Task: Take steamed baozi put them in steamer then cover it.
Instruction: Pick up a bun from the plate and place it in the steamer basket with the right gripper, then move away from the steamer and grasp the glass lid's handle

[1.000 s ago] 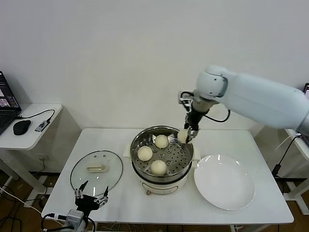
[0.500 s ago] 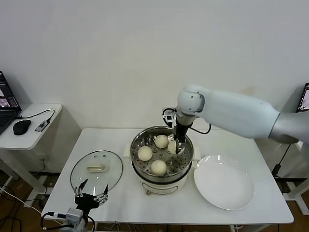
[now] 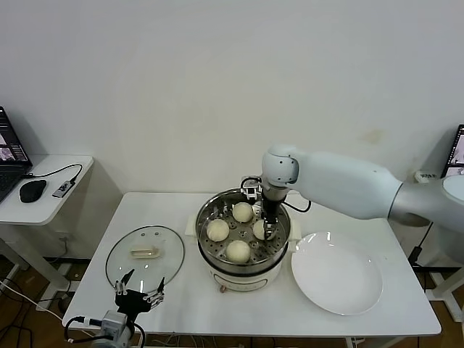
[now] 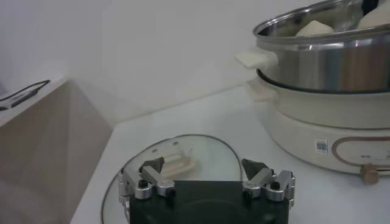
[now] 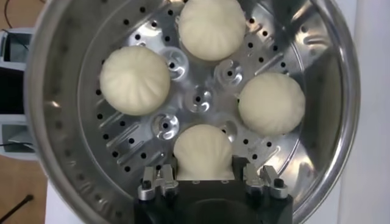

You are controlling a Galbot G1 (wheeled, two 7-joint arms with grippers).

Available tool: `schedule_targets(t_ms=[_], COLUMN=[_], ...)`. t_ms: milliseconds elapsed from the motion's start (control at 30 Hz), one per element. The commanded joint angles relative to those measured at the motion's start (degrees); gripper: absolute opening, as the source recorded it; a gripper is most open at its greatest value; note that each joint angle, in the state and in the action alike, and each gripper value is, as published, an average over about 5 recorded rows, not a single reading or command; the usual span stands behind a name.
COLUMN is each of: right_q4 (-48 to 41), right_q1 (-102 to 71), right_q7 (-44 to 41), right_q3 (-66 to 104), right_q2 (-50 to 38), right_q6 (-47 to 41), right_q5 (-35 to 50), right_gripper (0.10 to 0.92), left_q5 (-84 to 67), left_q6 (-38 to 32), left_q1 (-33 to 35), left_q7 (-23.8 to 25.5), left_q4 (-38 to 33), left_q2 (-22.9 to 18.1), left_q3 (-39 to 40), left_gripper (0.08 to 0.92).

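Jaws astride upright baozi [image 5: 203,152] in steamer [image 5: 55,152]

The left gripper [image 4: 207,176] hangs with jaws wide apart just above the near edge of the cover [image 4: 177,164]. Beyond it to one side stands the steamer [image 4: 323,67], with baozi [image 4: 314,28] tops showing over its rim.

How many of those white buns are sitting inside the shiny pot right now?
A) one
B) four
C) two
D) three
B: the right wrist view shows four baozi on the perforated tray of the steamer: one, a second, a third, and a fourth between the fingers of the right gripper.
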Motion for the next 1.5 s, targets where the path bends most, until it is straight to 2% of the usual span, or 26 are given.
schedule_targets(t_ms=[33,200,333,400,533,700,800,933,1033,1200,1500], right_q4=[-0.14,2.56,6.62,8.69,12.88,19.03,24.15,30.04,33.21,35.47,37.49], right_q1=[-0.95,2.05,4.63,4.02,-1.6,-11.92,-24.15,-47.41,-64.6,-85.01,-102.79], right_q7=[0.59,-0.04,-0.04,2.53,12.45,32.99,42.15,48.64,51.82,55.15,60.03], right_q3=[0.66,2.09,5.33,9.11,20.92,35.76,47.12,70.33,87.42,106.91,118.51], right_q2=[-0.3,-3.86,-9.75,-13.15,-19.86,-28.56,-33.87,-36.69,-34.77,-24.49,-3.84], right_q6=[-0.22,-0.18,0.09,0.73,2.78,7.26,10.48,12.75,14.63,22.24,34.28], right_q5=[-0.25,1.46,4.05,6.22,9.56,16.47,19.01,19.33,19.68,19.22,18.56], right_gripper=[0.634,0.769,0.817,0.821,0.823,0.823,0.823,0.823,0.823,0.823,0.823], left_q5=[-0.02,-0.34,-1.77,-2.92,-4.42,-4.64,-5.73,-8.09,-8.15,-5.88,0.52], left_q6=[0.01,-0.08,-0.35,-1.1,-3.72,-7.17,-8.2,-9.23,-8.8,-8.35,-8.34], left_q1=[-0.02,0.11,0.03,-0.09,-0.07,-0.19,-0.59,-0.83,-0.83,-1.61,-4.91], left_q7=[0.04,-0.08,-1.05,-1.99,-3.41,-4.96,-6.1,-7.82,-7.94,-7.8,-8.6], left_q4=[0.28,-0.13,-0.23,0.0,0.14,0.21,0.39,0.96,1.03,1.62,3.85], left_q2=[0.04,-0.13,-0.53,-0.66,-0.48,-0.17,-0.04,0.39,0.71,0.8,1.91], left_q3=[-0.07,-0.39,-0.62,-0.77,-0.99,-0.95,-1.05,-0.68,-0.37,-0.12,0.38], left_gripper=[0.823,0.823,0.823,0.823,0.823,0.823,0.823,0.823,0.823,0.823,0.823])
